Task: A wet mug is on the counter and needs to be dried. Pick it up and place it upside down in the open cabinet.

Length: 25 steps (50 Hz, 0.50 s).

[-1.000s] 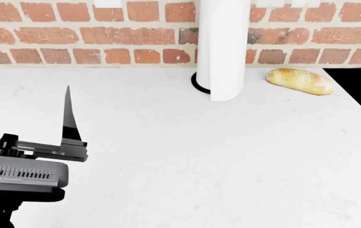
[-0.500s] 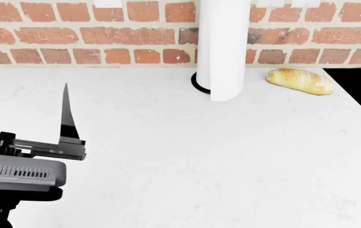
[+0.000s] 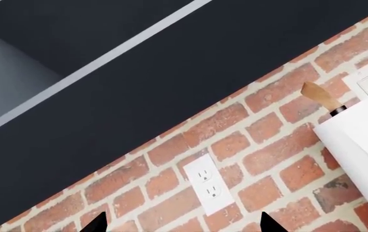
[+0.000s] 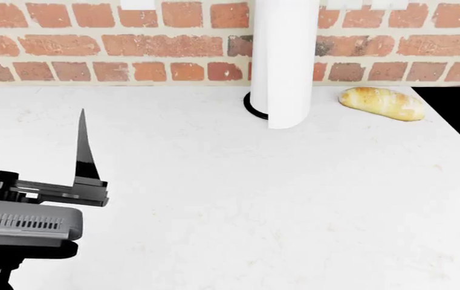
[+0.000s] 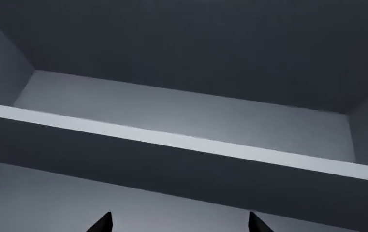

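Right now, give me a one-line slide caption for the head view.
Left gripper raised over the white counter; paper-towel roll and bread loaf by the brick wall; no mug visible.

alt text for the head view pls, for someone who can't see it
A white counter runs back to a red brick wall, with the left gripper raised at the left edge, one finger showing. A paper-towel roll stands at the back beside a bread loaf. No mug is visible.
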Available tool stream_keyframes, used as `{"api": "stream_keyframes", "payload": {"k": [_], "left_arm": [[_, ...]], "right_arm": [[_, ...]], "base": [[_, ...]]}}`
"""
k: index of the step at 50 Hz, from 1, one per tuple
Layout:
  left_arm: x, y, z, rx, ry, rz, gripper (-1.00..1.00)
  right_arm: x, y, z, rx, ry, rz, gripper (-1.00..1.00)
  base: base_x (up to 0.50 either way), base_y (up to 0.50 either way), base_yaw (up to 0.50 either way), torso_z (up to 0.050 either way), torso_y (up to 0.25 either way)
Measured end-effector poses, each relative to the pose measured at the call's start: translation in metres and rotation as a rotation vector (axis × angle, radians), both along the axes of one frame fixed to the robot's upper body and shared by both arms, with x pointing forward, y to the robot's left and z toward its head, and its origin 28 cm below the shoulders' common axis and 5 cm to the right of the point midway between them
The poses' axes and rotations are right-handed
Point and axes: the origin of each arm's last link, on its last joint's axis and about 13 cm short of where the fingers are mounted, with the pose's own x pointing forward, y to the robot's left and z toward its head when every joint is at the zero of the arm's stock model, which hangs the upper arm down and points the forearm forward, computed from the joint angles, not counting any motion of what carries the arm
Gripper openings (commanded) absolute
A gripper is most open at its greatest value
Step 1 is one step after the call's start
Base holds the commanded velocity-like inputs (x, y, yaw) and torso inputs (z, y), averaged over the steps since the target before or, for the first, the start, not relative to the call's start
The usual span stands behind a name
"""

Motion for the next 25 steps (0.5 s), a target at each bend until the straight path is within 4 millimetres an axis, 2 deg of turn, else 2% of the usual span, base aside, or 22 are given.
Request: {"api": "stream_keyframes", "payload": {"k": [25], "left_arm": [[0.001,0.002,0.000,-0.003,0.010,0.013,1.00]], "right_arm": [[-0.028,0.005,0.006,-0.015,0.023,0.166,1.00]], "base": [[0.00,0.00,0.00,0.000,0.000]]}}
